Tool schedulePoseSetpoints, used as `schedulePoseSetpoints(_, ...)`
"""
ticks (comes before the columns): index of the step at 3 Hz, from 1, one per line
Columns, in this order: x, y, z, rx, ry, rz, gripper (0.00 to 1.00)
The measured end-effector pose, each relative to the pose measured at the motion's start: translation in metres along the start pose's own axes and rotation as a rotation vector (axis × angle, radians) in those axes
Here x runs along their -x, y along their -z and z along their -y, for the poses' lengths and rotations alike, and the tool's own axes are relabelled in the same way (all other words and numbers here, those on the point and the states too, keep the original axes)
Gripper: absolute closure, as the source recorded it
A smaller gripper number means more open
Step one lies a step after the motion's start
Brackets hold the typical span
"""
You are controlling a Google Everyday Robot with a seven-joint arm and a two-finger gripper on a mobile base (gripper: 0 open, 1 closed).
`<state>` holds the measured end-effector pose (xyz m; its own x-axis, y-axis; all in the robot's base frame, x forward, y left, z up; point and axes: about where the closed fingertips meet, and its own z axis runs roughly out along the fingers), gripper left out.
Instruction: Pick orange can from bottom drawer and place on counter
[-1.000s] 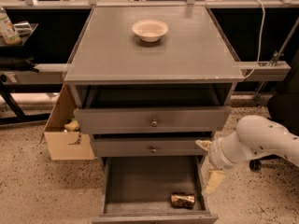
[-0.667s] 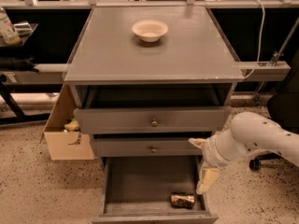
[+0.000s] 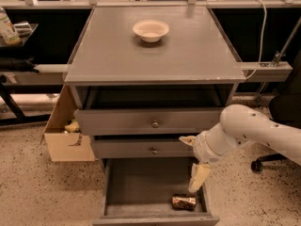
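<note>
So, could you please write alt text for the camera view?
The robot's white arm holds its cream two-finger gripper, open, above a small brownish-orange metallic can lying on its side in the open dark grey bottom drawer. A cream bowl sits on the matte grey counter above.

I count three drawers (image 3: 141, 121), one orange can (image 3: 184, 202), one bowl (image 3: 150, 30) and one cardboard box (image 3: 70, 147). My one gripper (image 3: 194, 158) hangs over the bottom drawer (image 3: 141, 182), fingers spread.

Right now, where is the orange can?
In the camera view, the orange can lies on its side in the open bottom drawer, near its front right corner. The gripper hangs open just above it.
</note>
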<state>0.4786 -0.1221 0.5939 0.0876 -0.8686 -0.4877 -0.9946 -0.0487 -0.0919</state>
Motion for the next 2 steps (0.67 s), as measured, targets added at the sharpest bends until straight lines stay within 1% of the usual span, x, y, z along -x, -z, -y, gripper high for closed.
schedulePoseSetpoints(1,-0.008,-0.012,0.002,0.000,0.026,-0.026,0.00)
schedulePoseSetpoints(2,-0.022,-0.028,0.006,-0.002,0.053,-0.057,0.00)
